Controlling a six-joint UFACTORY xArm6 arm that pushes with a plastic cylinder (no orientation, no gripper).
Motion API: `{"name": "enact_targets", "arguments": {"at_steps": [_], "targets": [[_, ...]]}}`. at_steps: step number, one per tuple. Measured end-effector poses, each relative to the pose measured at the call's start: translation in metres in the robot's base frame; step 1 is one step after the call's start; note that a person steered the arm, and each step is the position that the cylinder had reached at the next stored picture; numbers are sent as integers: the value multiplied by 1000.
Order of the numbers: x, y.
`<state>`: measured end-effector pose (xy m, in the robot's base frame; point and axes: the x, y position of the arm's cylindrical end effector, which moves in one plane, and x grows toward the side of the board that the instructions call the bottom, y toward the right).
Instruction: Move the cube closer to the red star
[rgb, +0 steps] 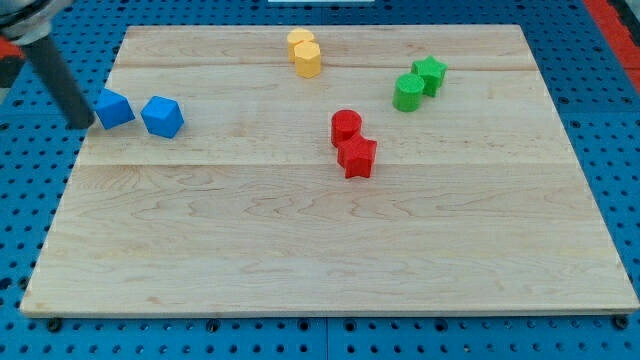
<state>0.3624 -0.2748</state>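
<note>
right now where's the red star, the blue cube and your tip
red star (357, 157), camera view, on its top face
blue cube (115, 108), camera view, middle of the block just right of the blue triangle
my tip (84, 124), camera view, rod's very end, at the blue triangle's left side

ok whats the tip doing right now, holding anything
No gripper, so holding nothing: my tip sits at the board's left edge, just left of the blue triangle, about touching it.

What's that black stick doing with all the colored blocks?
A robot arm is pushing blocks around a wooden board with a dark rod. My tip sits at the view's left edge, right beside a blue triangle, with the blue cube just past it. The red star waits mid-board, touching a red cylinder. The cube is far from it.
</note>
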Motion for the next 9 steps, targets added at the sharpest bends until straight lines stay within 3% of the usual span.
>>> {"name": "enact_targets", "arguments": {"at_steps": [2,3,4,7,8,9], "targets": [[-6,41],[-39,7],[-44,39],[84,90],[87,130],[73,94]]}}
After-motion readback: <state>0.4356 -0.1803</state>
